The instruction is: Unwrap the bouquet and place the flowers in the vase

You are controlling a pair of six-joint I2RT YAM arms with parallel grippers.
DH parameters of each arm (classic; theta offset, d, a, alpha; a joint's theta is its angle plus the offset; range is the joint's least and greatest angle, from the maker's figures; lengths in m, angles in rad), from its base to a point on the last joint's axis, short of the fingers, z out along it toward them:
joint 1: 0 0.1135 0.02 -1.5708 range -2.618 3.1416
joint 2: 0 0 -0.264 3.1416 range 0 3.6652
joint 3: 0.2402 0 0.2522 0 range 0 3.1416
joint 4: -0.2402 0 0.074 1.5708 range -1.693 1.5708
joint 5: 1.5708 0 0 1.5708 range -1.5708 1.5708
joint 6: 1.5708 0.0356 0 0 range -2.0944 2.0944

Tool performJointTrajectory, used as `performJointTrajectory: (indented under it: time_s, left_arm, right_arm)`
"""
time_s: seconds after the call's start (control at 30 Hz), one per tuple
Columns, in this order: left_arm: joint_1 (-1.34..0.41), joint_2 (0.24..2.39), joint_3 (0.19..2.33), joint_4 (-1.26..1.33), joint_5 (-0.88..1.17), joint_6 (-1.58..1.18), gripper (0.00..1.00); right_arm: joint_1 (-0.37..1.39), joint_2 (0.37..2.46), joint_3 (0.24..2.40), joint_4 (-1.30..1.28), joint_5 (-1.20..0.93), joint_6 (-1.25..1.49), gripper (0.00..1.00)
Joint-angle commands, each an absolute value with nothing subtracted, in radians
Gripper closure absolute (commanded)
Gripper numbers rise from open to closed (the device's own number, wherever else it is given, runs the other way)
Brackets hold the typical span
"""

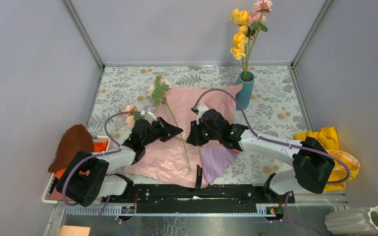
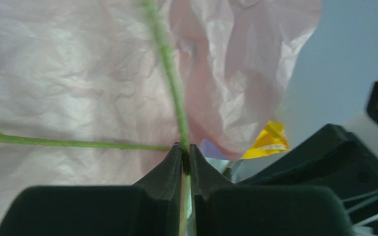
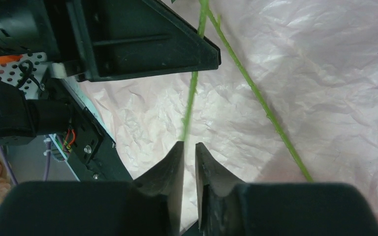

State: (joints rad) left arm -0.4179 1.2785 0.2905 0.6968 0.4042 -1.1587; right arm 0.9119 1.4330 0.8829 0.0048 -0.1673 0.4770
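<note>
- L gripper (image 2: 185,150): jaws pressed tight on a thin green flower stem (image 2: 171,73), nipping it right at the tips. In the wrist view the stem runs off toward 12 o'clock.
- R gripper (image 3: 190,146): jaws drawn nearly together, only a slit btwn them. What looks like the same stem comes down to its tip. You can't tell from here whether it's nipped or just touching.
- Top view: both grippers sit close together mid-table, tips facing, over the spread pink wrapping paper (image 1: 162,164), so the unwrap looks done.
- A lilac sheet (image 1: 219,160) peeks out at 5 o'clock and a black ribbon (image 1: 198,178) lies at 6.
- A second stem (image 3: 263,101) lies loose on the paper near R's fingers, on their 2 o'clock side in R's wrist view.
- The teal vase (image 1: 246,89) stands at 1 o'clock from the grippers, well apart, w/ yellow and pink roses (image 1: 240,37) standing in it.
- Handling, my guess: the stem is light, skinny and springy, prob slick plastic, and the head end will droop and swing.
- Take it mid-stem, clear of the leaves, seated deep in the pads rather than at the very tips.
- The vase is tall and slim w/ a crowded mouth. Feed the stem end in gently or you may tip it.
</note>
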Motion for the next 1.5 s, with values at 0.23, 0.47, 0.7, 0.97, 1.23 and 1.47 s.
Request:
performJointTrajectory:
  time_s: [0.23, 0.47, 0.7, 0.97, 1.23, 1.47]
  left_arm:
    - [-0.413, 1.197, 0.284, 0.658, 0.442, -0.909, 1.0]
    - [-0.425, 1.081, 0.255, 0.621, 0.454, -0.861, 1.0]
    - [-0.431, 0.976, 0.234, 0.558, 0.444, -0.855, 1.0]
    - [-0.447, 0.887, 0.209, 0.525, 0.436, -0.868, 1.0]
    - [-0.465, 0.855, 0.197, 0.516, 0.429, -0.877, 1.0]
    - [-0.472, 0.836, 0.201, 0.497, 0.426, -0.88, 1.0]
  right_arm:
    - [0.917, 1.258, 0.991, -0.059, -0.035, 0.432, 0.32]
    - [0.914, 1.315, 1.116, -0.129, 0.157, 0.466, 0.29]
    - [0.863, 1.444, 1.202, -0.073, 0.103, 0.498, 0.36]
    - [0.808, 1.574, 1.308, -0.038, 0.011, 0.508, 0.47]
    - [0.783, 1.713, 1.439, -0.07, -0.045, 0.499, 0.52]
    - [0.754, 1.803, 1.505, -0.081, -0.095, 0.521, 0.62]
